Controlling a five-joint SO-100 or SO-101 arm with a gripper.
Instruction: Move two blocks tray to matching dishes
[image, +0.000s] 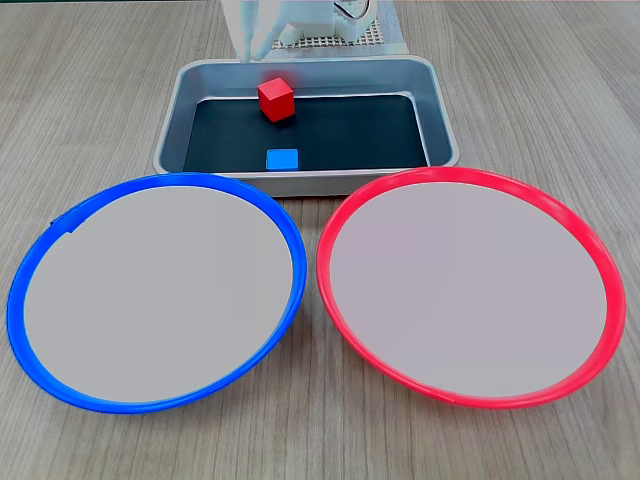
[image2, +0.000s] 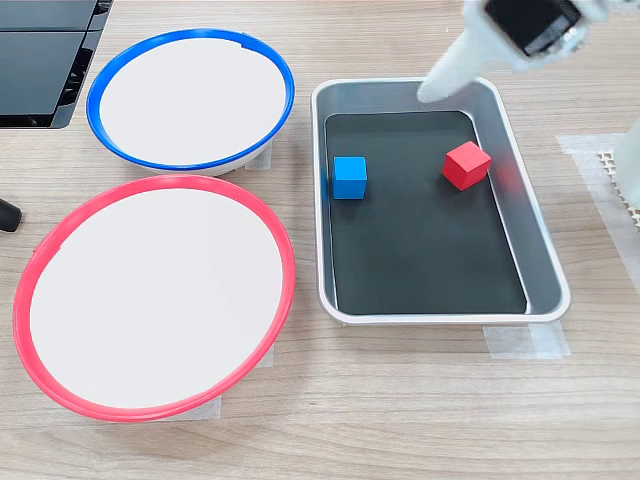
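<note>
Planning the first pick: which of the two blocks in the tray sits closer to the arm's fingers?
The red block. It lies just below the white fingers, while the blue block sits on the tray's far side, near the dishes.

Red block (image2: 467, 165); blue block (image2: 349, 177); silver, black-bottomed tray (image2: 540, 250).

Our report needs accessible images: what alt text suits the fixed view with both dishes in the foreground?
A red block and a blue block sit apart in a silver tray, behind an empty blue-rimmed dish and red-rimmed dish on a wooden table.

Pale wood-grain tabletop (image: 90, 90), evenly lit
</note>
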